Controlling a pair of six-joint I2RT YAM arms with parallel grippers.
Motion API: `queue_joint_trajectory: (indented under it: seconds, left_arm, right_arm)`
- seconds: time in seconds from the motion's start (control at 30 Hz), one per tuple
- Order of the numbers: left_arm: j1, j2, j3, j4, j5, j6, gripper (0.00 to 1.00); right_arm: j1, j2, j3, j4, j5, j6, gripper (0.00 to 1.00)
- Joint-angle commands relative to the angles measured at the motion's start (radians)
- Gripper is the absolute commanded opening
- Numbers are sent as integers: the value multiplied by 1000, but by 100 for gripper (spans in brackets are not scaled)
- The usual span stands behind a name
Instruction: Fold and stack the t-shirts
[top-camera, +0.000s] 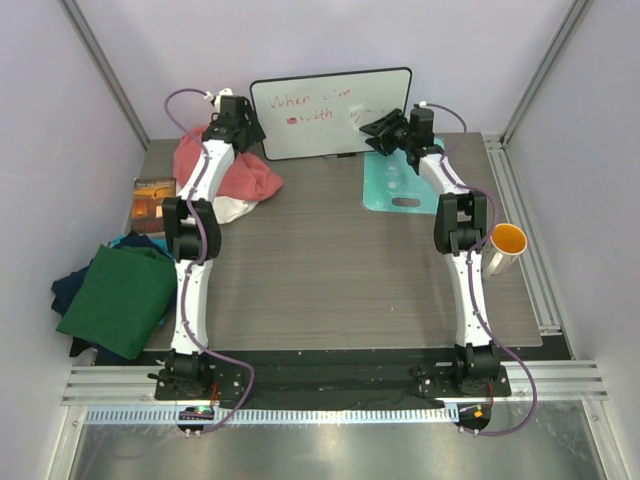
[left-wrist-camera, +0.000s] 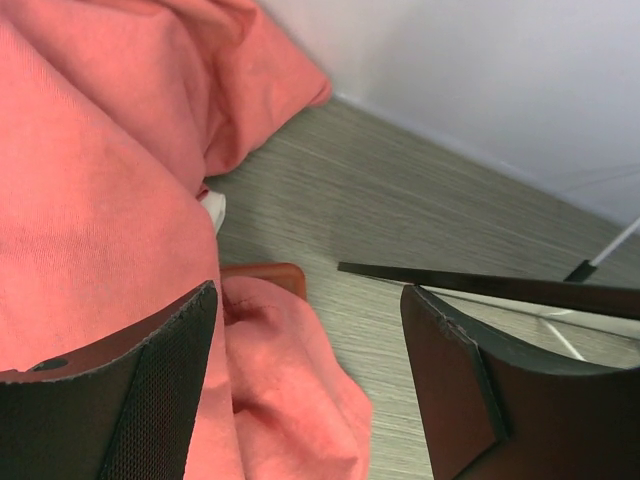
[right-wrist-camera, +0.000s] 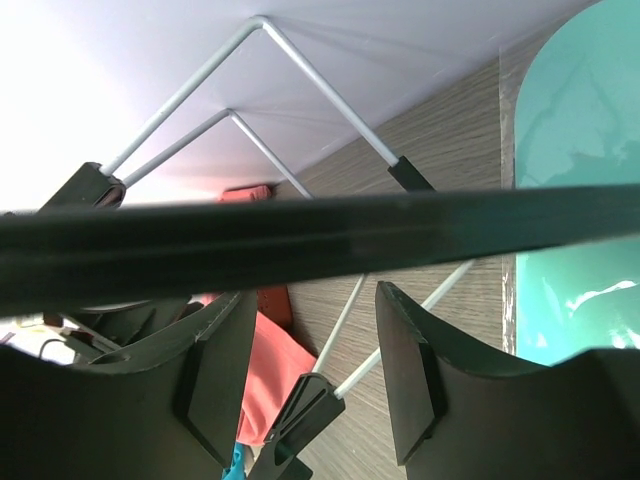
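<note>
both arms stretched far, left gripper gaping over salmon-pink t-shirt, right gripper gaping, empty, by whiteboard, writing "when" and "with" readable

Salmon-pink t-shirt lies crumpled far left, green t-shirt atop navy ones

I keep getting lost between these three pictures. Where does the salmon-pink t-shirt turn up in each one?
Top external: the salmon-pink t-shirt lies crumpled at the table's far left, beside the whiteboard.
Left wrist: it fills the left half.
Right wrist: only a small patch shows, low and left of centre.
Shared landmark: the grey wood-grain tabletop shows in all three.
</note>
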Motion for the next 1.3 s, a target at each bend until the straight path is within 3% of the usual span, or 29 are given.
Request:
queue_joint_trajectory:
  seconds: [0.0,0.47,0.73,0.87,1.03,1.27]
  left_arm:
    - [10,1,58,7,-34,-24,75]
    - [16,-33,0,8,52,-47,75]
    - [16,-73,-26,32,108,-55,75]
    - [17,-105,-61,35,159,-83,76]
    - [22,-122,-75,128,343,-205,76]
    - [10,-85,-11,153,283,-241,77]
  right_arm:
    - [-4,15,65,78,77,36,56]
    - [-13,-28,-48,289,39,211,57]
    - [-13,-29,-70,535,-12,462,57]
    - [-13,-20,-41,595,17,553,57]
    - [-15,23,30,667,80,671,57]
    - [-7,23,-2,702,157,709,57]
